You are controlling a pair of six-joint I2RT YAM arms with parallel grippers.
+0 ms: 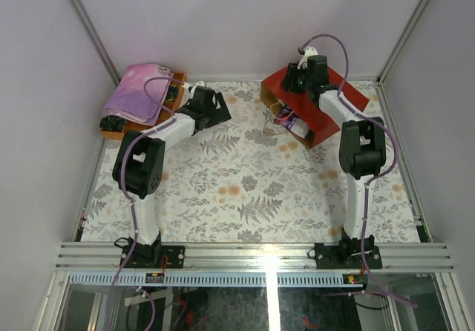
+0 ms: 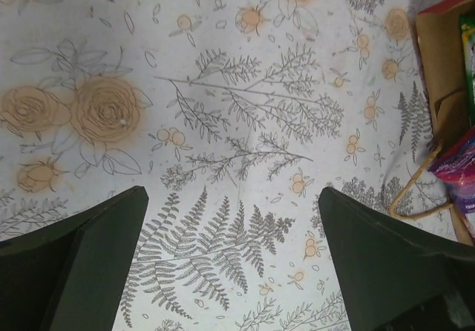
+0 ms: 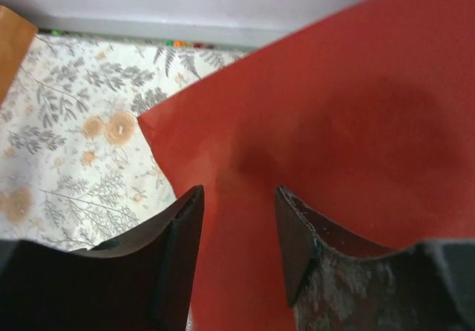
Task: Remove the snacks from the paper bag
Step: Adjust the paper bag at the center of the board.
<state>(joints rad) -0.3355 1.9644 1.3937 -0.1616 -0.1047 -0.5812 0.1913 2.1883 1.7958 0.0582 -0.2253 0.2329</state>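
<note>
Your left gripper point(image 2: 231, 191) is wide open. Your right gripper point(image 3: 240, 190) sits half closed over the big red paper bag point(image 1: 318, 125), upper right; you can't tell if it pinches. Shiny purple snack packets point(image 2: 454, 160) lie inside.

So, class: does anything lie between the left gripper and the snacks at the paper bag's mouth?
Only the bag's cord handle: otherwise bare tablecloth lies between the left gripper and the paper bag, where a purple packet shows.

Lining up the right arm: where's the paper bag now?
In the top view the paper bag lies on its side at the far right, under the right gripper, mouth facing left.
</note>
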